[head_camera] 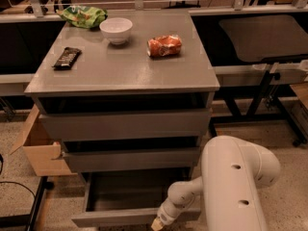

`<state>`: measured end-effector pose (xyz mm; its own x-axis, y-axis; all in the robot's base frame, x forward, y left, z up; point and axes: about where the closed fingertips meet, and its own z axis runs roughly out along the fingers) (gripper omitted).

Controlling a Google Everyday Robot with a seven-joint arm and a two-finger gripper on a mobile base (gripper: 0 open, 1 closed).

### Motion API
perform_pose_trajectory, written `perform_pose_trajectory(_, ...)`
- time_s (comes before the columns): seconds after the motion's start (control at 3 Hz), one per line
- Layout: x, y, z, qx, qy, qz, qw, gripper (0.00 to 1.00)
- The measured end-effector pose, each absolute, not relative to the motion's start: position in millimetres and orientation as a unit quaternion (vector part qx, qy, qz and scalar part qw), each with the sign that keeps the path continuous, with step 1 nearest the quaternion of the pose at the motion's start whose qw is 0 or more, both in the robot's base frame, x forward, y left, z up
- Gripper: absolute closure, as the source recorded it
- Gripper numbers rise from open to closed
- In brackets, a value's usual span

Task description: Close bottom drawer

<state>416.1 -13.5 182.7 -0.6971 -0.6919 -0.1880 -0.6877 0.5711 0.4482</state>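
Bottom drawer (pixel 110 219) stands pulled out at the foot of the grey cabinet (pixel 125 71), beneath the two other drawer fronts. Gripper (pixel 158 224) sits against the right part of its front panel, at the lower edge of view. Whether the gripper is apart or together cannot be determined. Print on the dark snack bar (pixel 67 57) and the orange can (pixel 164 45) is too small to read.

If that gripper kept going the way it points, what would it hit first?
Likely the floor. The gripper, at the picture's lower edge, points down and leftward at the floor, its tip already below the drawer panel's top rim. Depth is unclear, so it may be touching the panel or sit just in front.
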Motion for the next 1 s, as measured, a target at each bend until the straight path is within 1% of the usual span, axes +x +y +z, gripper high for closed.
perform_pose_trajectory(0.33,416.1,-13.5,182.7,0.389,-0.886,-0.251,0.004,1.00)
perform_pose_trajectory(0.67,443.7,-11.3,174.3,0.399,-0.881,-0.250,-0.047,1.00)
perform_pose_trajectory(1.0,448.3,-11.1,173.6,0.401,-0.879,-0.250,-0.055,1.00)
